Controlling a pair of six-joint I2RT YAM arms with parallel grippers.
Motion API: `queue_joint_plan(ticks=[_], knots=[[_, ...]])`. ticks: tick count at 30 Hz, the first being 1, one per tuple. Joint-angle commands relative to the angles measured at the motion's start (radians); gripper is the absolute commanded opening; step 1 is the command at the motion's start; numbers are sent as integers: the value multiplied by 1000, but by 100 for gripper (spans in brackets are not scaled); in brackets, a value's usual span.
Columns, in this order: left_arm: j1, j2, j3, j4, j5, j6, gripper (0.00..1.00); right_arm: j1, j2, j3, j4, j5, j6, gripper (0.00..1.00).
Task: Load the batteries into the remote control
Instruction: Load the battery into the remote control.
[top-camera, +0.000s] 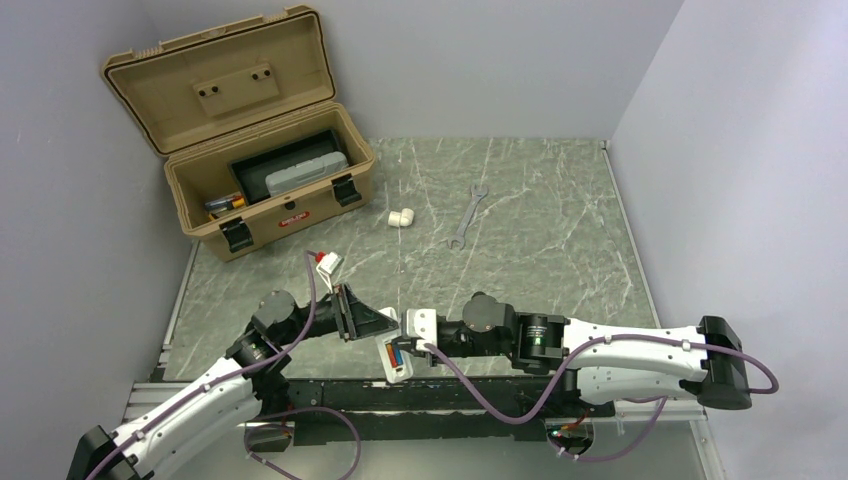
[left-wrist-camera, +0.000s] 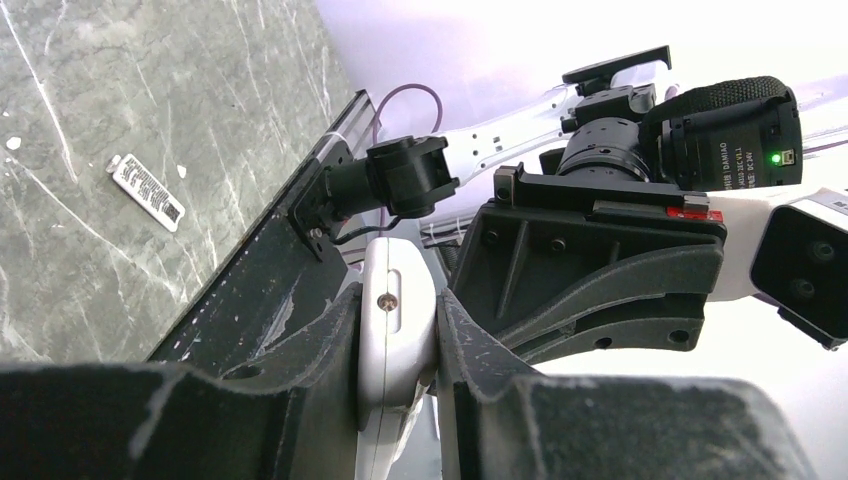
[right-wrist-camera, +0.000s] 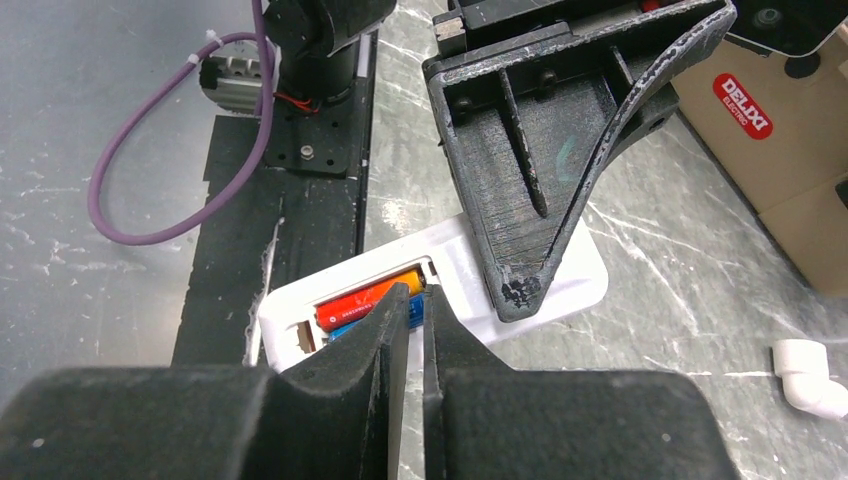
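The white remote control (top-camera: 385, 352) is held back-up above the table's near edge. My left gripper (left-wrist-camera: 397, 330) is shut on its end, which stands edge-on between the fingers (left-wrist-camera: 320, 350). In the right wrist view the remote (right-wrist-camera: 560, 275) shows its open recess with an orange-red battery (right-wrist-camera: 365, 298) and a blue-cased battery (right-wrist-camera: 416, 312) beside it. My right gripper (right-wrist-camera: 415, 298) is shut, with only a thin gap. Its tips rest over the recess at the batteries. The left finger (right-wrist-camera: 540, 150) presses the remote's far part.
An open tan toolbox (top-camera: 240, 150) stands at the back left; its side shows in the right wrist view (right-wrist-camera: 800, 170). A silver wrench (top-camera: 465, 215) and a white pipe elbow (top-camera: 401, 217) lie mid-table. A small white printed strip (left-wrist-camera: 147, 190) lies on the table. The black base rail (right-wrist-camera: 270, 240) runs along the near edge.
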Motion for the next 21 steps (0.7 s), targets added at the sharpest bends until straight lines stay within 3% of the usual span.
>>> queue_joint_plan(ticks=[1,21], knots=[[7,-52,90,281,-16,-101,0,14,40,-58,-261,19,26,4],[8,-70,108,297,-21,-129,0,78,93,-29,-339,157,5,4]])
